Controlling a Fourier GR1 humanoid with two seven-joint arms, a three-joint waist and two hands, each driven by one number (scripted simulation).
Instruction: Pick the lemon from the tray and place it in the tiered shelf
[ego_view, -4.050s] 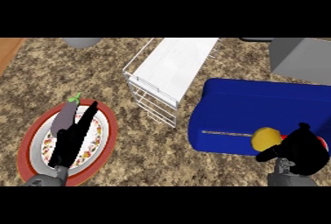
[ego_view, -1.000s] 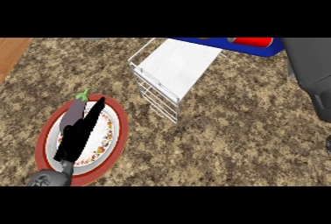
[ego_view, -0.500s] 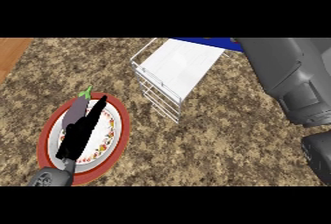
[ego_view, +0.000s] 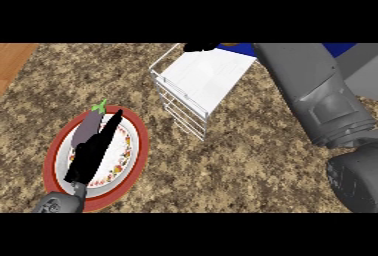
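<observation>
The white wire tiered shelf (ego_view: 201, 82) stands at the upper middle of the counter. My right forearm (ego_view: 314, 95) reaches up the right side, and only the black tip of my right hand (ego_view: 198, 47) shows, at the top edge above the shelf's far end. A small yellowish sliver beside it may be the lemon (ego_view: 231, 44); the rest of it is hidden. Parts of the blue tray (ego_view: 348, 48) peek out behind the arm at the top right. My left hand (ego_view: 92, 150) lies open and flat on a plate at the lower left.
A red-rimmed patterned plate (ego_view: 136, 150) at the lower left holds a purple eggplant (ego_view: 90, 122) with a green stem, partly under my left hand. A wooden strip (ego_view: 13, 60) borders the speckled counter at the upper left.
My right arm has swung further left across the view, so its hand now shows above the shelf's far end. More of the blue tray is covered. The left hand stays on the plate.
</observation>
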